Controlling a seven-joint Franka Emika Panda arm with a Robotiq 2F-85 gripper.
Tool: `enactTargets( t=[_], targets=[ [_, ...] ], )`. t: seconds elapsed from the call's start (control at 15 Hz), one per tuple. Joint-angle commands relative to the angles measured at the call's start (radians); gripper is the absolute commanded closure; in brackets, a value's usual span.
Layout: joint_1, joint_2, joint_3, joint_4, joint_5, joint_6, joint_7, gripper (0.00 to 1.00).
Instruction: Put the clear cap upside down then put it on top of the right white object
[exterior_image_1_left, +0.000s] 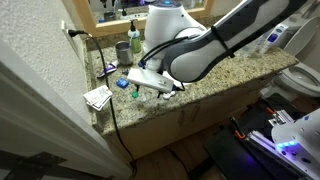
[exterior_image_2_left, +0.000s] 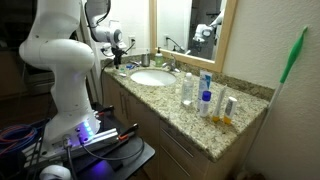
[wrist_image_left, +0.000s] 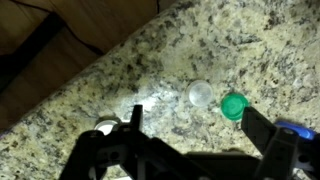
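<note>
Clear cap (wrist_image_left: 201, 95) lies just ahead of the gripper (wrist_image_left: 190, 118), spread wide and empty.

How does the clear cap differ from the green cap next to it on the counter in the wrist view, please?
Colour: the clear cap is pale and translucent, while the green cap is solid bright green. Place: the clear cap lies nearer the picture's middle; the green cap sits just to its right and slightly lower. Shared: both are small, round, similar in size, and rest on the granite counter, neither held by the open tool.
</note>
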Motion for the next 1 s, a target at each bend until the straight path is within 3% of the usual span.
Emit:
enactTargets(
  t=[0.0, 0.2, 0.6, 0.93],
  targets=[
    [0.006, 0.048, -0.005, 0.013, 0.057, 0.072, -0.056, 0.00],
    [0.009, 0.084, -0.003, 0.017, 0.096, 0.136, -0.084, 0.00],
    [0.035, 0.076, -0.032, 0.002, 0.109, 0.111, -0.070, 0.00],
    [0.039, 0.092, -0.033, 0.046, 0.126, 0.007, -0.058, 0.00]
  ],
)
